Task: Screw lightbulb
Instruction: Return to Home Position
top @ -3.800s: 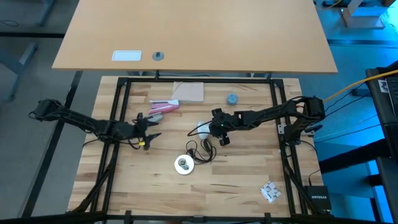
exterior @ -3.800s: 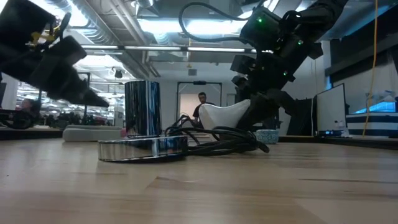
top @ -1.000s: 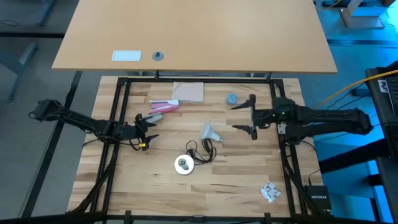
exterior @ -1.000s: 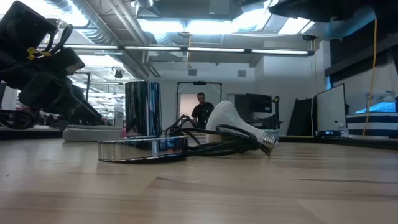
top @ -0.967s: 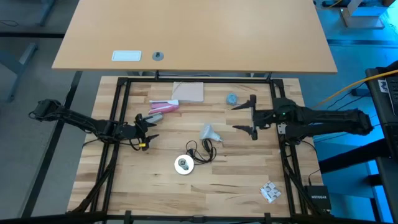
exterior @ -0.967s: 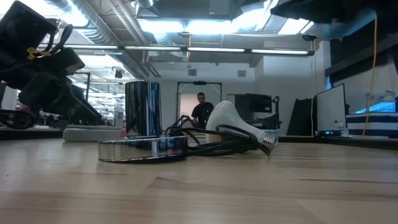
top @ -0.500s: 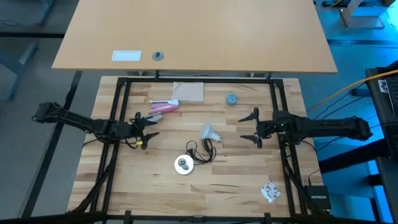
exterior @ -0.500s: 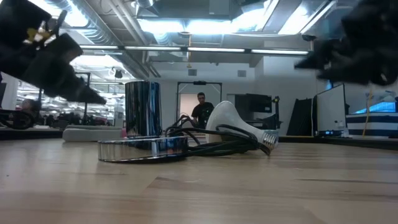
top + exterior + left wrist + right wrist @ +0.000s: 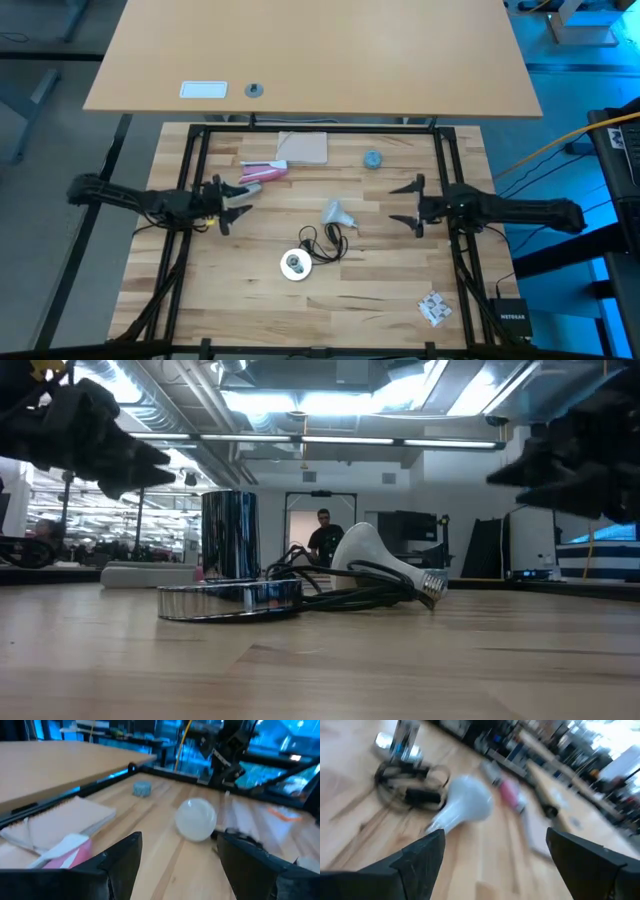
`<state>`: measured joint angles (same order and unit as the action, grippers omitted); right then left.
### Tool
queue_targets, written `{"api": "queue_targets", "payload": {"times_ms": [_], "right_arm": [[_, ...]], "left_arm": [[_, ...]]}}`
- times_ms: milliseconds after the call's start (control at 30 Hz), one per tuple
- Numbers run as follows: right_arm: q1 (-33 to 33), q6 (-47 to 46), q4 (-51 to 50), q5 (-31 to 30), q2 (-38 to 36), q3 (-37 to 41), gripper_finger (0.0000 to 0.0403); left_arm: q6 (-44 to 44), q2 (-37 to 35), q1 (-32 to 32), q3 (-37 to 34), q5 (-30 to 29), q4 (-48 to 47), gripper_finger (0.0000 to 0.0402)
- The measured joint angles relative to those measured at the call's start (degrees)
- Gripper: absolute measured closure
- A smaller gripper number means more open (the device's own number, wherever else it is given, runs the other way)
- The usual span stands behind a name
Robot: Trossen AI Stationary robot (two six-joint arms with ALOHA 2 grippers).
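The white lightbulb (image 9: 337,213) lies on its side mid-table, globe toward the left arm (image 9: 196,819), grey screw base (image 9: 430,586) at the black cord's coil (image 9: 325,241). The silvery socket (image 9: 294,264) stands on the table nearer the front (image 9: 230,598). My left gripper (image 9: 238,202) hovers open, left of the bulb and above the table (image 9: 150,465). My right gripper (image 9: 398,204) hovers open, right of the bulb (image 9: 465,802). Neither touches anything.
A small blue-grey cap (image 9: 372,159), a tan pad (image 9: 303,147) and a pink object (image 9: 262,171) lie toward the far edge. A crumpled packet (image 9: 433,308) sits at the near right corner. Black frame rails (image 9: 198,160) border the table.
My right gripper has risen and drawn back toward the table's right edge, opening from around the bulb, and moved to the right edge of the low view. My left gripper has risen a little and tipped up toward level. The bulb has been let go and has shifted a little right; the cord and socket have stayed put.
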<state>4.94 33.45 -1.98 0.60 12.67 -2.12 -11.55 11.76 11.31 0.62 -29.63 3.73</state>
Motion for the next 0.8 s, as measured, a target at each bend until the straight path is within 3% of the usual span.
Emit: {"api": "queue_targets", "payload": {"times_ms": [300, 800], "right_arm": [[1.4, -0.03, 2.03, -0.02, -12.62, 0.92, 0.0052], [10.52, -0.06, 2.05, 0.0, -12.58, 0.99, 0.0052]], "left_arm": [[0.0, -9.81, 0.0, 0.0, -0.02, 0.02, 0.0151], [0.0, -11.5, -0.22, -0.02, -0.06, 0.04, 0.0151]]}}
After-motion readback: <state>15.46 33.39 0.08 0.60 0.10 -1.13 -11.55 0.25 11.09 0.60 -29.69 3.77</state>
